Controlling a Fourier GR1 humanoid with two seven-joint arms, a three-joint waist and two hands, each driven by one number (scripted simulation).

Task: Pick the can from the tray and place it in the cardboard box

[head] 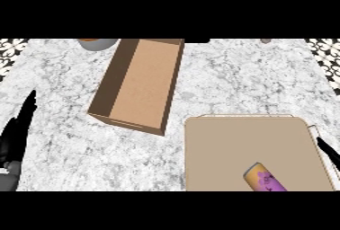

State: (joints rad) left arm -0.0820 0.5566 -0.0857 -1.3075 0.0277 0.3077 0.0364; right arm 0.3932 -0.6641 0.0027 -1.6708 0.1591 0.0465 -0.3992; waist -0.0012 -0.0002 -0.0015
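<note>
An orange and purple can [266, 178] lies on its side on the tan tray [225, 152], near the tray's lower right part. The open cardboard box [143, 81] stands up and left of the tray, nothing inside it. My left hand [19, 130] rests at the left edge with straight fingers pointing up, far from the can. Only a black sliver of my right hand [328, 152] shows at the right edge, just past the tray's right rim, apart from the can.
A grey bowl [97, 43] sits at the top edge, left of the box. A small dark object [266, 41] lies at the top right. White marble counter [60, 152] spreads between my left hand and the tray.
</note>
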